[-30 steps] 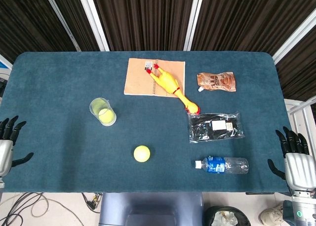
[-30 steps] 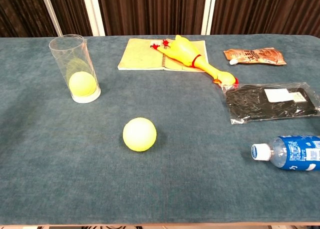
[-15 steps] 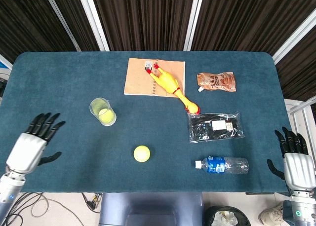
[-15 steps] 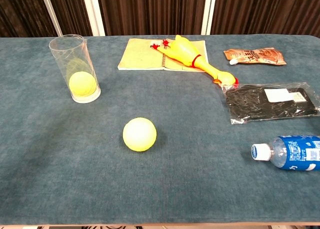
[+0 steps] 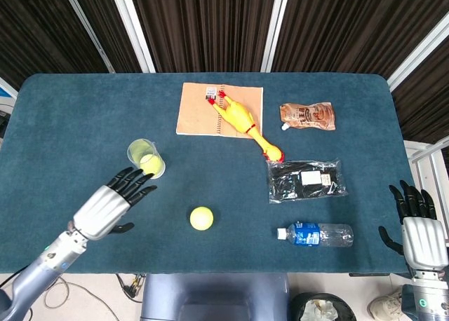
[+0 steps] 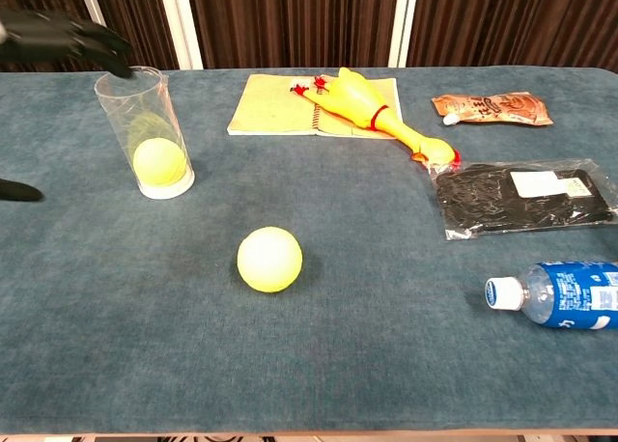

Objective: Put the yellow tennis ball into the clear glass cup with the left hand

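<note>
Left hand (image 5: 112, 205) empty, fingers spread. Glass cup (image 5: 146, 158) just beyond its fingertips, one ball already inside. Loose tennis ball (image 5: 201, 218) lies to its right, apart. Likely light, fuzzy, grippy; wrap around its widest part.

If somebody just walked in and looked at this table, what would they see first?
Probably the bright yellow tennis ball sitting alone near the front middle of the blue table. Next, the robot's left hand with dark fingers spread, reaching in beside the clear glass cup, which already has a ball in it. The yellow rubber chicken lying across the notebook at the back also stands out.
</note>
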{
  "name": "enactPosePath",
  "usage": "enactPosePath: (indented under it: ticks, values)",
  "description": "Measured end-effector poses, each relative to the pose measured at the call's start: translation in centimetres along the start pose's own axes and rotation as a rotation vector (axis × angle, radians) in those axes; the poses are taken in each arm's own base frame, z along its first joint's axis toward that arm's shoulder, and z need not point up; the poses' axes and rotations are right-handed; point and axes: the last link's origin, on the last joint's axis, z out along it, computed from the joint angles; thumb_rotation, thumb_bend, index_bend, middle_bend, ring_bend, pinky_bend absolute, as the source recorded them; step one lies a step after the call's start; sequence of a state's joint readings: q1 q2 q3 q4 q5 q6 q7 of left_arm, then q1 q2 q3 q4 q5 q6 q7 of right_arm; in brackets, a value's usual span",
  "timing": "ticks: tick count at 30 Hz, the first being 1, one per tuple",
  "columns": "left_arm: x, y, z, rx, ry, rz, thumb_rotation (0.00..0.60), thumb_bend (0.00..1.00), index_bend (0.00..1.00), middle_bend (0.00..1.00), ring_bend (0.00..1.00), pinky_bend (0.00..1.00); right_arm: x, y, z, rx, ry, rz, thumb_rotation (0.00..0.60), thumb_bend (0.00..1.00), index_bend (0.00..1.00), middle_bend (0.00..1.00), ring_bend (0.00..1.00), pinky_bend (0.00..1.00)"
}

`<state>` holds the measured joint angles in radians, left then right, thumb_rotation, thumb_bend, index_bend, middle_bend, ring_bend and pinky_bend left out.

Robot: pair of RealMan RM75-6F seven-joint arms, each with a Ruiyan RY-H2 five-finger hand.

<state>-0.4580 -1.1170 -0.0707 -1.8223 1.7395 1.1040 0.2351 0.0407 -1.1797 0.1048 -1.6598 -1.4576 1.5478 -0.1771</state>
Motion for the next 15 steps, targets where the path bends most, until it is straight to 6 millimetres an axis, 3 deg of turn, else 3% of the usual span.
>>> enactPosePath:
  ticks: [15]
  values:
    - [-3.6, 3.7, 4.8, -0.112, -0.176, -0.062, 0.6, 0.02, 0.16, 0.04, 0.0, 0.08, -0.3, -0.1, 0.1, 0.001, -0.008, -0.009, 0.6, 0.35, 0.11, 0.0, 0.01, 0.0]
